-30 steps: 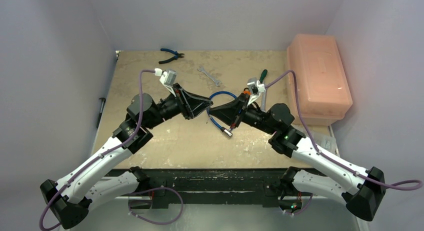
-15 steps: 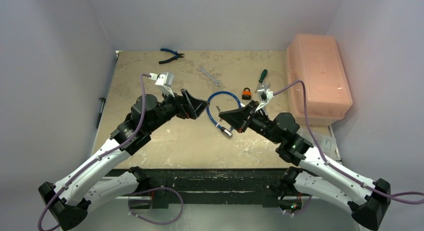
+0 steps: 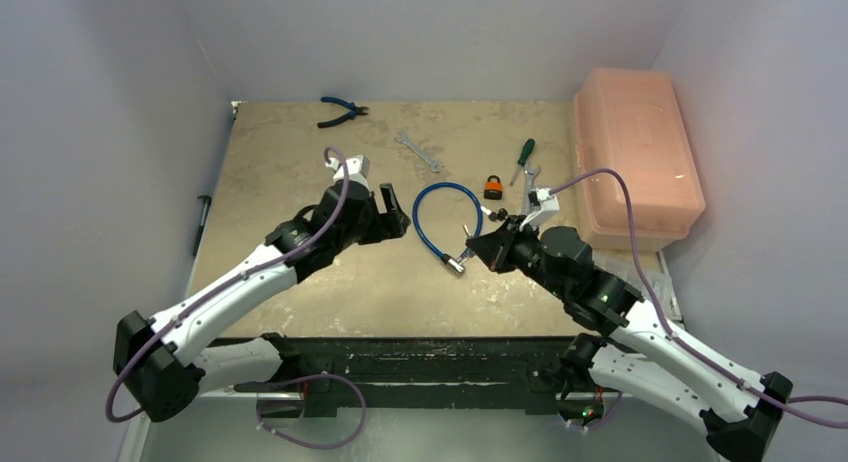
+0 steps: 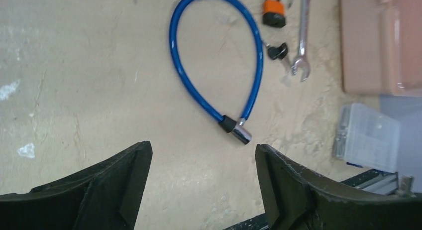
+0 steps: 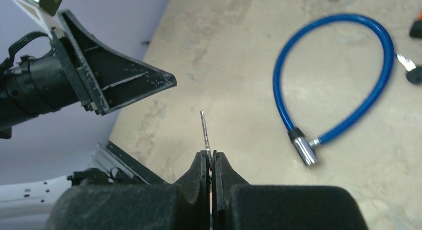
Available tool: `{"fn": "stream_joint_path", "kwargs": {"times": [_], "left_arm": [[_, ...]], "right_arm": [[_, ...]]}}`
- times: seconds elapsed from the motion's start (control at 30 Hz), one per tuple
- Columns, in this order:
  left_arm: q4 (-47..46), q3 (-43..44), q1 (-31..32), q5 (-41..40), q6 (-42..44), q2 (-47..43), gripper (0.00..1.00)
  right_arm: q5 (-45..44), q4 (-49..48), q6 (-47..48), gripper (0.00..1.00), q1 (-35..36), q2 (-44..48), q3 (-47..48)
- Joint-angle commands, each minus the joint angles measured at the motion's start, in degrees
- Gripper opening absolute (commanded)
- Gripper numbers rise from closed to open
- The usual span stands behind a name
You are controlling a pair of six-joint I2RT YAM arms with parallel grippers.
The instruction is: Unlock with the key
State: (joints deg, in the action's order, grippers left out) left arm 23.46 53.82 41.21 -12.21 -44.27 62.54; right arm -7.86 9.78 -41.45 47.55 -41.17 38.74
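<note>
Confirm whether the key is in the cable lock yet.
Out. The right gripper pinches the key with its blade in the air, well apart from the cable lock, which lies closed in a loop.

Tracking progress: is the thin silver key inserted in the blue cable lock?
No, the shut right gripper holds the thin silver key apart from the blue cable lock.

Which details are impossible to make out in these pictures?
- key: head hidden inside the shut right claw, right wrist view; blade seen edge-on, teeth unreadable.
- lock barrel: keyhole too small and blurred in all views.
- padlock: cut off by the right edge, right wrist view.
</note>
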Motion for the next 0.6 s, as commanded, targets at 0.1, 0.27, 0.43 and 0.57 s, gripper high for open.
{"fn": "stream_joint_path", "kwargs": {"times": [0.1, 0.27, 0.43, 0.57], "left_arm": [[3.0, 2.2, -0.1, -0.4, -13.6, 7.6, 0.75], [-0.1, 1.4, 1.0, 1.9, -21.7, 14.7, 0.71], [-2.4, 4.5, 5.1, 1.6, -25.3, 22.8, 0.72], [-3.4, 6.0, 7.2, 1.7, -28.4, 27.9, 0.72]], "right_arm": [[-0.8, 12.9, -1.8, 0.00, -2.1, 0.7, 4.4], [16.3, 11.0, -0.5, 0.00, -13.2, -2.9, 2.5], [23.7, 11.5, 2.5, 0.00, -18.8, -4.7, 2.4], [24.0, 13.6, 3.7, 0.00, -19.9, -3.6, 1.2]]}}
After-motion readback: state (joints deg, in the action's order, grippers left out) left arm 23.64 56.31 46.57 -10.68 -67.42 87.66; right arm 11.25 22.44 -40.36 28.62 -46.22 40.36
